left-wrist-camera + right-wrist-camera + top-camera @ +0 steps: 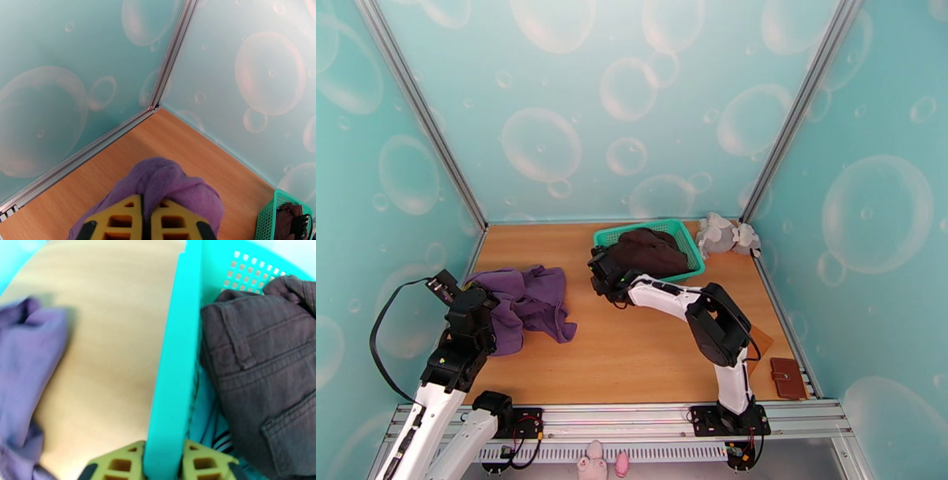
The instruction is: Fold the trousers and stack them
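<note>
At the table's (632, 355) left edge, your left gripper (146, 225) pinches the trousers (166, 181) tight, and they're a crumpled heap, unfolded. Right gripper (164, 465) clamps the green basket (173, 358) rim. Next you'll need both claws on the legs, spreading them flat.

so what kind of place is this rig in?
Likely a lab robot cell for laundry tasks, not a home: bubble-print walls on aluminium framing, a wooden tabletop, and staged props, purple trousers and a green basket.
</note>
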